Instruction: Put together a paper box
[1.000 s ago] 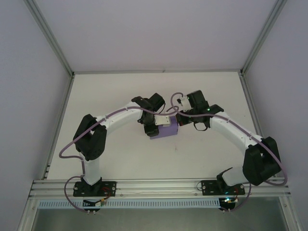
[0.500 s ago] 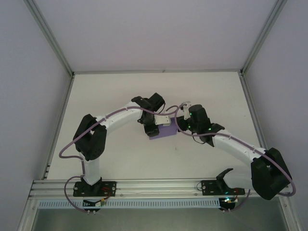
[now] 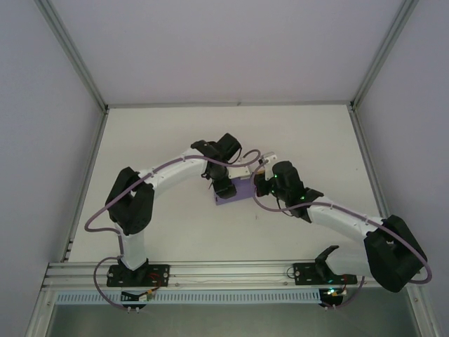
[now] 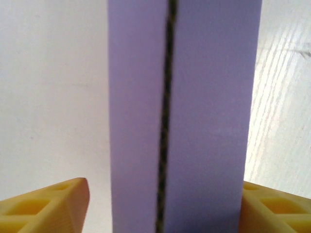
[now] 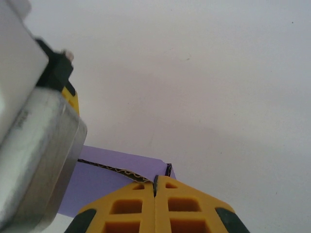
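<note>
The paper box (image 3: 237, 191) is a small lavender box lying mid-table between both arms. In the left wrist view the paper box (image 4: 194, 121) stands between my left gripper's (image 4: 165, 187) yellow fingers (image 4: 53, 206). The jaws are open around it: the right finger is at its side and a gap shows at the left one. A dark seam runs down the box's face. My right gripper (image 5: 155, 177) is shut, fingers pressed together, its tip against the right corner of the paper box (image 5: 112, 167). From above, the left gripper (image 3: 224, 188) is over the box's left part and the right gripper (image 3: 258, 184) is at its right end.
The white table (image 3: 175, 232) has open room on all sides of the box. Metal frame posts (image 3: 91, 95) and white walls bound it. The left arm's grey wrist body (image 5: 34, 160) looms close on the left of the right wrist view.
My right arm has turned its shut gripper a little but kept it against the box's right end. The left jaws have widened around the box, which shifted slightly left.
</note>
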Controlling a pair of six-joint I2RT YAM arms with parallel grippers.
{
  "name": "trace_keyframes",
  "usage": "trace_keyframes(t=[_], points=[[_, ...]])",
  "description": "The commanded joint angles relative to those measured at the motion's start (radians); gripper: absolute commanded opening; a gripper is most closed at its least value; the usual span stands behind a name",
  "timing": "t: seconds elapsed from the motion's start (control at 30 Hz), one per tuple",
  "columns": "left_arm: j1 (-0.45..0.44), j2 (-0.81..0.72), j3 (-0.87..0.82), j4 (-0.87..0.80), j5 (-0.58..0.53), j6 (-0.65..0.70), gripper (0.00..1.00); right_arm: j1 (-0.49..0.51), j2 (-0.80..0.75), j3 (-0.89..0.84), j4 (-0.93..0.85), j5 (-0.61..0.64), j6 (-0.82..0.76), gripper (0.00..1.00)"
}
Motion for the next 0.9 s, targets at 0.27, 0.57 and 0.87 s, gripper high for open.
trace_keyframes(t=[0.27,0.57,0.87], points=[[0.013,-0.192,-0.071,0.091,-0.077,-0.186,1.0,0.037,-0.006,-0.05,-0.1,0.062,0.004,0.0],[0.02,-0.488,-0.342,0.168,-0.319,-0.699,0.88,0.051,0.005,-0.002,-0.15,0.085,0.04,0.0],[0.02,-0.486,-0.399,0.202,-0.145,-0.837,0.61,0.059,0.024,0.028,-0.171,0.085,0.038,0.0]])
